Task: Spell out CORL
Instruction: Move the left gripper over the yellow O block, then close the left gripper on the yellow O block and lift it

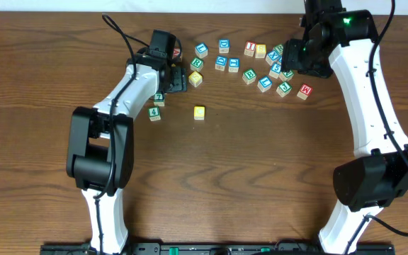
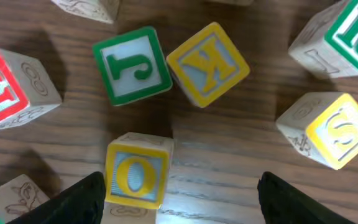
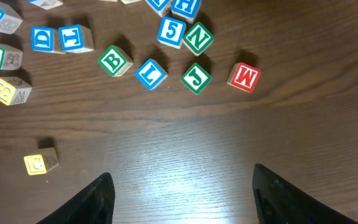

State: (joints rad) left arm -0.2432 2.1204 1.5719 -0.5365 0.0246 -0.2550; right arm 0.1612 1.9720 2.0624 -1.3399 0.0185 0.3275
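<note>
- C cube point(image 1: 199, 112) sat alone on the table point(image 1: 41, 42), bare wood all round it and open room toward the arm bases.
- Near the far table edge lay the cluster point(image 1: 248, 76) of other cubes.
- Jaws of the left gripper point(image 2: 180, 186) stood wide, straddling the O cube point(image 2: 135, 174); O sat hard by one finger point(image 2: 86, 199), a broad gap to the other; whether they touched I could not tell.
- Jaws of the right gripper point(image 3: 180, 186) stood wide too, holding nothing, over bare wood just short of the cluster.
- R cube point(image 1: 196, 63) lay near the left gripper, L cube point(image 1: 201, 49) just beyond R.
- K cube point(image 2: 208, 64) and J cube point(image 2: 132, 65) crowded O, leaving little room there.
</note>
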